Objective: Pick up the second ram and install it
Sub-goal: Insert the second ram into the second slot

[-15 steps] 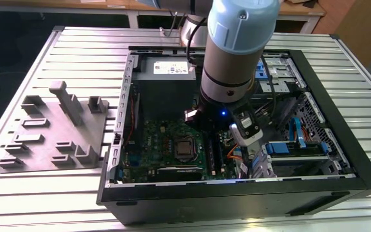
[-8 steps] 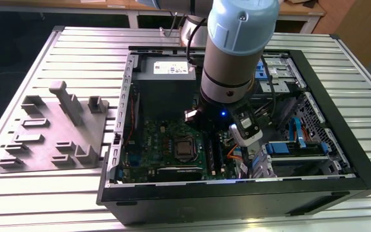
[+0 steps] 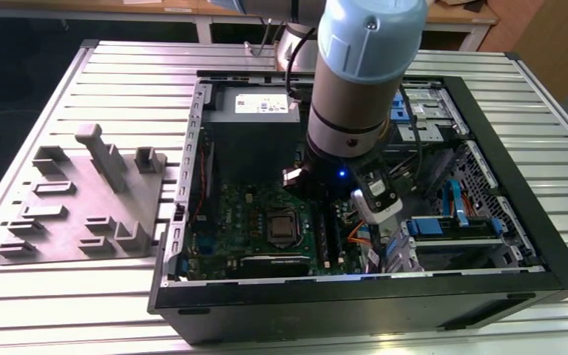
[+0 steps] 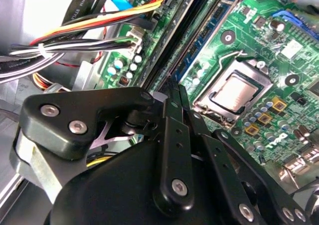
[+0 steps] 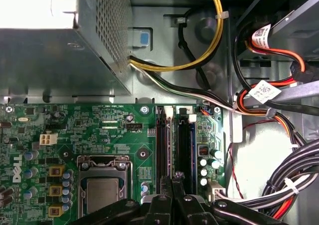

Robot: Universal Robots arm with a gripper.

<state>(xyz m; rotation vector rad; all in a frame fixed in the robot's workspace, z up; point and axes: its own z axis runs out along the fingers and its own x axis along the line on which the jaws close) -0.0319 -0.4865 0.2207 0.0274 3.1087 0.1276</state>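
In both wrist views my gripper (image 5: 173, 181) (image 4: 172, 88) hangs low inside an open computer case, right over the memory slots of the green motherboard (image 5: 99, 135). Its black fingers are drawn close together on a thin dark stick, the second ram (image 5: 171, 145). Seen edge-on, the stick stands upright and runs along the slot row, between a black slot and a blue one. How deep it sits in a slot is hidden. In the exterior view the arm's wrist (image 3: 348, 133) covers this spot.
The processor socket (image 5: 102, 195) lies close beside the slots. A metal power supply box (image 5: 50, 50) and bundled cables (image 5: 279, 110) crowd the other sides. The case wall (image 3: 363, 292) rings the board. A grey holder fixture (image 3: 77, 200) lies on the slatted table at the exterior view's left.
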